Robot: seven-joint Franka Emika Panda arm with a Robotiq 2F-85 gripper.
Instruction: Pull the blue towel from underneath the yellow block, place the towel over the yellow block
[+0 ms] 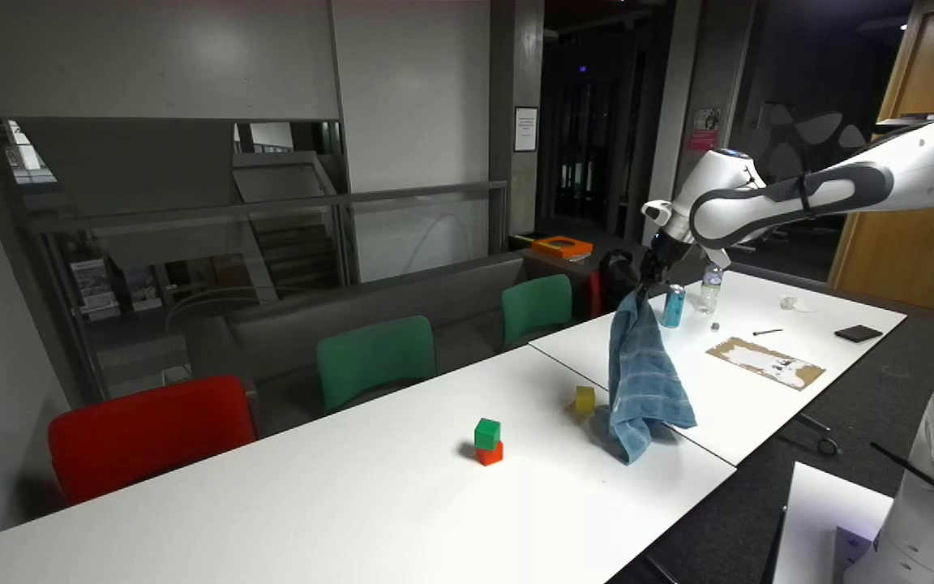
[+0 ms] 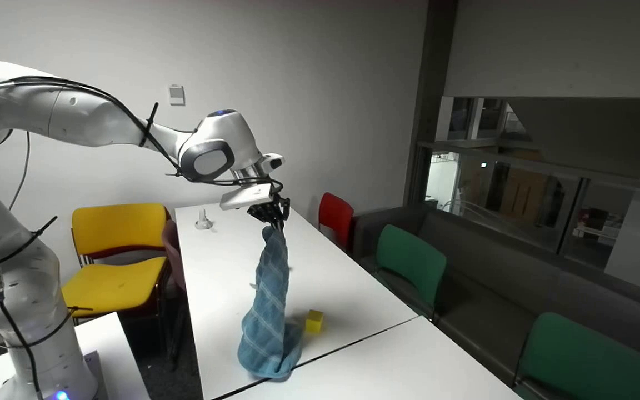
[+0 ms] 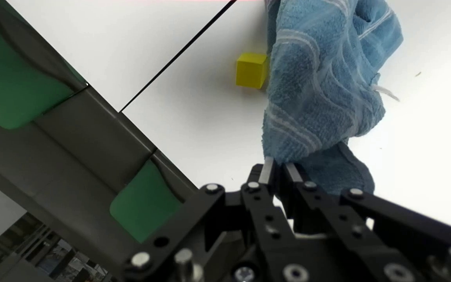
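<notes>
Nearest the camera in an exterior view spreads the white table point(image 1: 272, 519), two tops meeting at a dark seam point(image 3: 178, 56). Over it reaches the white arm point(image 1: 807, 191). From its end hangs the blue towel point(image 1: 645, 381), gathered into folds, its lower end apparently resting on the tabletop by the seam. The gripper point(image 3: 280, 169) is clenched on the towel's upper end. The yellow block point(image 3: 251, 70) sits on bare white surface just beside the cloth, with nothing over it; I cannot tell for certain whether the two touch.

Judging by this, the pulling-out is done and the covering step is in hand. What comes next calls for carrying the towel across until its hanging part is above the block, then letting go from up here so the folds drop over it. A trailing edge could nudge the small cube aside, though the gripper is already high.

As for writing, a white notice point(image 1: 525, 130) and a pink sheet point(image 1: 704, 139) at the back carry print too small to read. A clear bottle point(image 1: 710, 288) has a label and a blue can point(image 1: 674, 307) has markings, though neither shows a brand clear enough to read.
</notes>
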